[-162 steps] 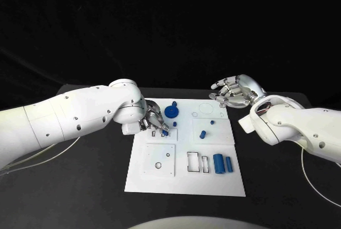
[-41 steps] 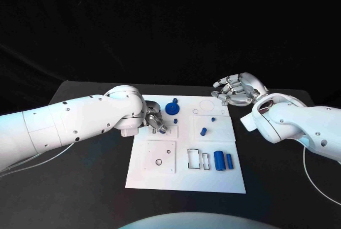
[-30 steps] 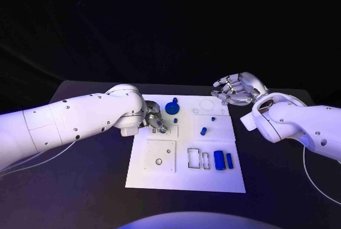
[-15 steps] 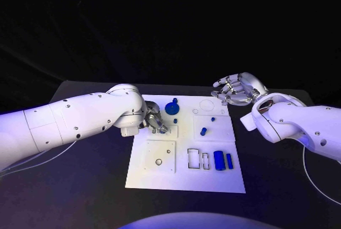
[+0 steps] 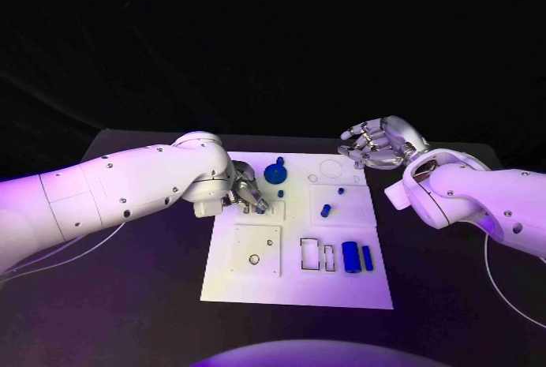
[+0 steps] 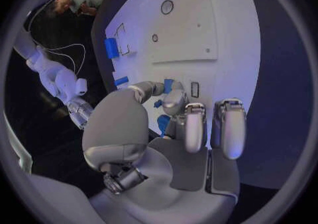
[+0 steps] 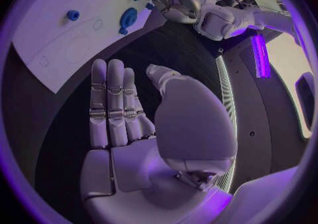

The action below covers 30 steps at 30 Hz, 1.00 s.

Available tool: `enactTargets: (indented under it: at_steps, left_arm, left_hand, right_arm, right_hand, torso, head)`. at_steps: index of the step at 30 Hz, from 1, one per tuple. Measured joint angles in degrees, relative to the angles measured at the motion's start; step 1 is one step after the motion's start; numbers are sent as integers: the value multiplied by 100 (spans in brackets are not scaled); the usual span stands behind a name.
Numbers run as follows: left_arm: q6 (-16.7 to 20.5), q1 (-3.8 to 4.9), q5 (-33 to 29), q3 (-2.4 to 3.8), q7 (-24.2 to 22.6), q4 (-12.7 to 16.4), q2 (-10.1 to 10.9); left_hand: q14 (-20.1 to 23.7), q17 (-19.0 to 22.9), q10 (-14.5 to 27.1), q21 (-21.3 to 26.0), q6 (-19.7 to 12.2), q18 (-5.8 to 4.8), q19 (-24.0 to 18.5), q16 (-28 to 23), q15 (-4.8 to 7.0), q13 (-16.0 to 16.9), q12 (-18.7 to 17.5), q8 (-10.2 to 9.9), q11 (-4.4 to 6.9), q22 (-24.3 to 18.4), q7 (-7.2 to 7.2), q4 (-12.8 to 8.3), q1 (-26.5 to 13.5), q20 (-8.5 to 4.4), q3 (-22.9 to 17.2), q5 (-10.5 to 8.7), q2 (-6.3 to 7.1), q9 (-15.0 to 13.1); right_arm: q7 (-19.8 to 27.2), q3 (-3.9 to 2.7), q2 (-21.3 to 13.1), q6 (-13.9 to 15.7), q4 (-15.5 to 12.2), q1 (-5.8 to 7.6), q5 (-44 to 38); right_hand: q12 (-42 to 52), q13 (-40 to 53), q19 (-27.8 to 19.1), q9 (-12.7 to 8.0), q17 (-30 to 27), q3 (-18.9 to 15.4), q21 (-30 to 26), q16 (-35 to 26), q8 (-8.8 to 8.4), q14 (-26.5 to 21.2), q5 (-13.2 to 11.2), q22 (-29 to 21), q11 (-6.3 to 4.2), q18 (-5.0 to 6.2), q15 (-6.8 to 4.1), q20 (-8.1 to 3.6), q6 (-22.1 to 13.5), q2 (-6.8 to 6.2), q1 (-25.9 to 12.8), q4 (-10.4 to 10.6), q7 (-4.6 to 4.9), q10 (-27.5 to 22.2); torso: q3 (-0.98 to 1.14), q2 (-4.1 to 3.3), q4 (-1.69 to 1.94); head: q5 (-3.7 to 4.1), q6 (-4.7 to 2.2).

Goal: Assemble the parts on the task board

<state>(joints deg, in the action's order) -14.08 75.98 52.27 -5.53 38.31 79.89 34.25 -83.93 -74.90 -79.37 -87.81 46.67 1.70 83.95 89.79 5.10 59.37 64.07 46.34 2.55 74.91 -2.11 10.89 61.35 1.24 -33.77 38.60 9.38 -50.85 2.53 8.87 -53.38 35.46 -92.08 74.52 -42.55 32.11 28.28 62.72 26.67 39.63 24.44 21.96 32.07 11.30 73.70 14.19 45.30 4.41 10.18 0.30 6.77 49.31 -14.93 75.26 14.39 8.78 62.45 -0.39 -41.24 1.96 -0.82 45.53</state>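
So the white task board (image 5: 298, 284) sits in the middle of the black worktop (image 5: 136, 288), and the left hand (image 5: 247, 195) is down over the board's upper-left area. In the left wrist view its fingertips (image 6: 174, 96) are bunched around a small blue part (image 6: 168, 84) right by a little rectangular slot, so it looks pinched between thumb and finger, though I can't quite tell if the part is already touching the board. The right hand (image 5: 375, 144) is up off the board's far right corner, palm facing toward the board, fingers loosely spread and holding nothing; the right wrist view shows the same, fingers straight and side by side with the thumb apart. The rest of the blue bits are scattered on the board: a big round gear-like part (image 5: 274, 174) near the top with a small peg (image 5: 280, 160) just beyond it, two small pieces (image 5: 326, 211) on the raised square panel to the right, and a chunky cylinder (image 5: 350, 257) with a thinner one (image 5: 366, 258) just beside it near the lower right, next to some empty rectangular cutouts (image 5: 308, 254). There's also a square plate (image 5: 256, 252) with a small hole at lower left.
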Motion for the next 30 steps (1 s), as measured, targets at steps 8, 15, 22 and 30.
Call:
enactTargets:
  at_steps: [8,15,22,30]
  left_arm:
    - [-17,8,-64,1,30,-32,-16]
    - [-11,10,-87,3,42,-42,-26]
    - [-8,11,-103,7,57,-54,-35]
    - [-24,5,-156,31,75,-104,-59]
  left_hand:
    - [0,0,0,0,-8,0,0,0,0,5,0,-18,0,0,7,0,2,0,0,-45,-2,14]
    - [0,0,-16,0,-48,0,0,0,0,13,0,-90,-16,0,-34,0,2,0,0,-82,-65,35]
    - [0,0,-20,0,-48,0,0,0,0,28,0,-146,-21,0,-34,-1,-5,0,1,-94,-72,68]
    - [0,0,-20,0,8,1,0,0,0,38,0,-147,-21,0,-5,-2,-5,0,2,137,-72,44]
  right_arm:
    - [0,0,-4,-5,0,-2,0]
    - [-1,0,-7,-9,-2,-3,0]
    - [-1,0,-8,-15,-3,-4,-1]
    - [-1,1,-4,-26,5,-11,-2]
  right_hand:
    - [0,-12,21,5,9,0,0,-22,0,0,0,-8,0,1,0,21,0,0,0,0,0,0]
    - [0,-12,21,4,9,0,0,-22,0,0,0,-8,0,0,0,21,0,0,0,0,0,0]
    - [0,-12,21,4,8,0,0,-22,0,0,0,-8,0,0,0,21,0,0,0,0,0,1]
    - [0,-22,21,4,13,0,-23,-22,0,0,0,-15,1,0,0,21,0,0,0,0,0,1]
  torso:
    - [2,-1,-3]
    - [-1,-1,-3]
    - [-1,-1,-7]
    - [-1,-3,-2]
  head:
    - [2,12]
    - [9,13]
    - [14,14]
    - [20,24]
